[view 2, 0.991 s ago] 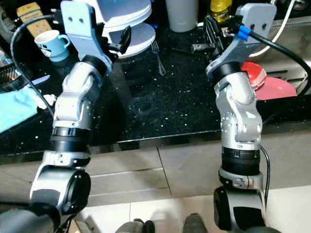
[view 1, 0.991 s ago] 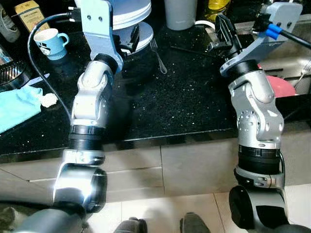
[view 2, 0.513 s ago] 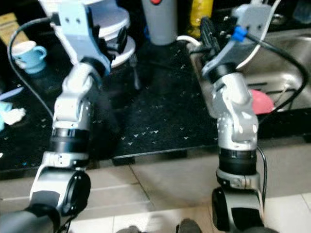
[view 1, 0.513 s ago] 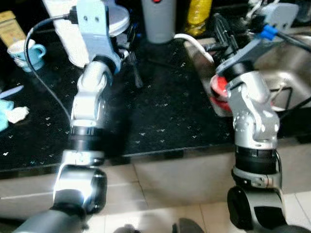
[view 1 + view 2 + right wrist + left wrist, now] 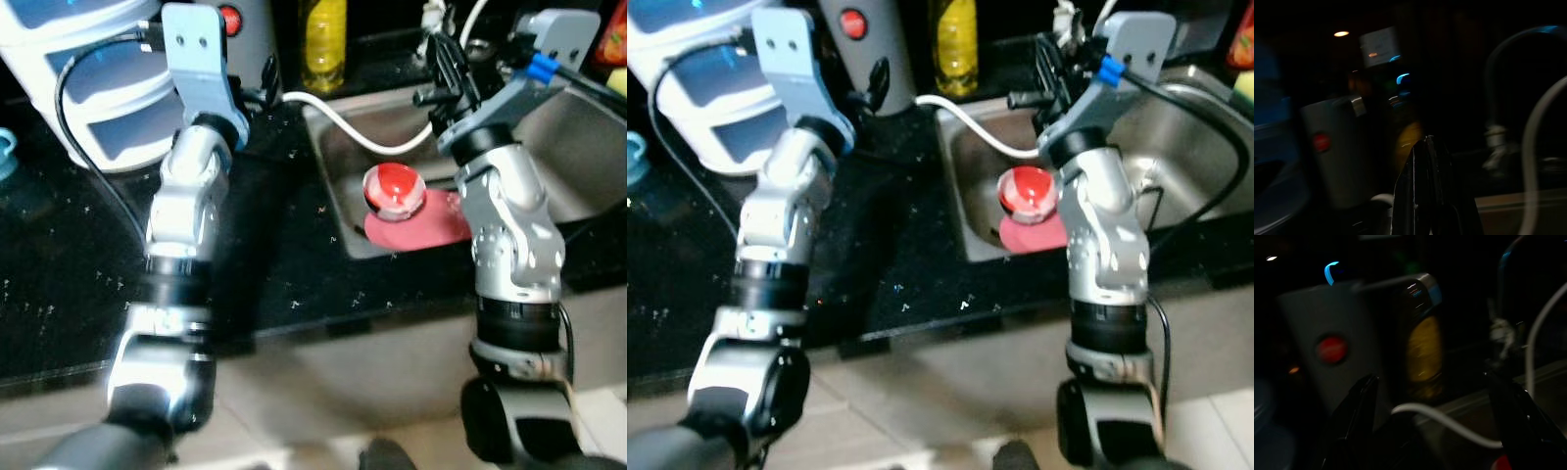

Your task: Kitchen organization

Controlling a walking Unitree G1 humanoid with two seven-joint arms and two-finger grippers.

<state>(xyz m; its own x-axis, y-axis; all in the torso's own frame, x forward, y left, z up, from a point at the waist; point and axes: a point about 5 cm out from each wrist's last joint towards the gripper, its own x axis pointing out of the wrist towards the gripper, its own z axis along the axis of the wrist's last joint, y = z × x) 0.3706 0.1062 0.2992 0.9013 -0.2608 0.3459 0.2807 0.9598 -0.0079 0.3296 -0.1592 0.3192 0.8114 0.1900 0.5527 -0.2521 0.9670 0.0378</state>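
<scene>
A red bowl [image 5: 394, 188] rests on a pink plate [image 5: 423, 219] in the steel sink [image 5: 578, 147]. My right gripper [image 5: 446, 61] is raised above the sink's near left part, over the bowl, shut with nothing in it; its closed fingers [image 5: 1425, 191] show in the right wrist view. My left gripper [image 5: 266, 86] hovers over the black counter [image 5: 274, 264] just left of the sink, open and empty. Its fingers [image 5: 1354, 423] stand wide apart and look toward a grey canister [image 5: 1334, 352] with a red button and a yellow bottle [image 5: 1422, 355].
A white hose [image 5: 345, 125] runs from the counter into the sink. A white and blue stacked container [image 5: 78, 88] stands at the back left. The yellow bottle [image 5: 324, 44] and the grey canister [image 5: 240, 24] stand behind the counter. A tap [image 5: 1496, 98] is dimly visible.
The whole view has swung to the right: the cloth has left the picture and the sink with the red bowl has come in. Both arms keep their raised pose.
</scene>
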